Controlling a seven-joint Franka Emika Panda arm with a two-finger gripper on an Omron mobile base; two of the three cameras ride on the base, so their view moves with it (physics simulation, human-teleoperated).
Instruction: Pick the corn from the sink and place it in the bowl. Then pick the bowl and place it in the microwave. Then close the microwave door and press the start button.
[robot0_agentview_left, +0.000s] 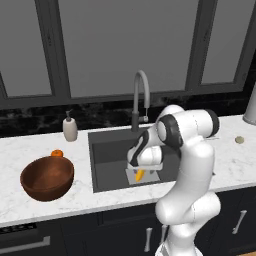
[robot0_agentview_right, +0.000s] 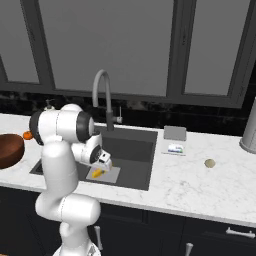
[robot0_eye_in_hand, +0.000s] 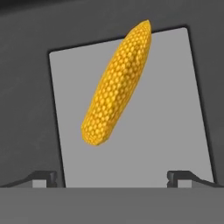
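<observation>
Right now I am holding the gripper (robot0_eye_in_hand: 112, 177) low inside the sink (robot0_agentview_left: 107, 150), directly over the corn (robot0_eye_in_hand: 117, 85), which is lying on a pale grey rectangular mat (robot0_eye_in_hand: 175, 109) on the basin floor. The two fingertips (robot0_eye_in_hand: 43, 177) are standing wide apart at the bottom of the hand view with nothing between them, so the hand is empty and fully spread.

I am judging this as the approach to the first pick. The cob is lying diagonally across the hand view, blunt end nearer the fingers and pointed tip angled away, so I am planning to roll the wrist until the fingers are straddling its width, then come straight down on its thick middle (a grip near the tapered tip would likely squirt it out). Closing slowly should keep the rounded cob from rolling off the mat.

Both base views are giving me what the hand camera is missing: the gooseneck faucet (robot0_agentview_left: 141, 92) rising behind the arm, and the reddish-brown bowl (robot0_agentview_left: 47, 177) waiting on the marble counter (robot0_agentview_left: 225, 160) left of the basin, with a small orange fruit (robot0_agentview_left: 57, 153) just behind it. From the right base view I am also seeing a kitchen scale beside the sink.
</observation>
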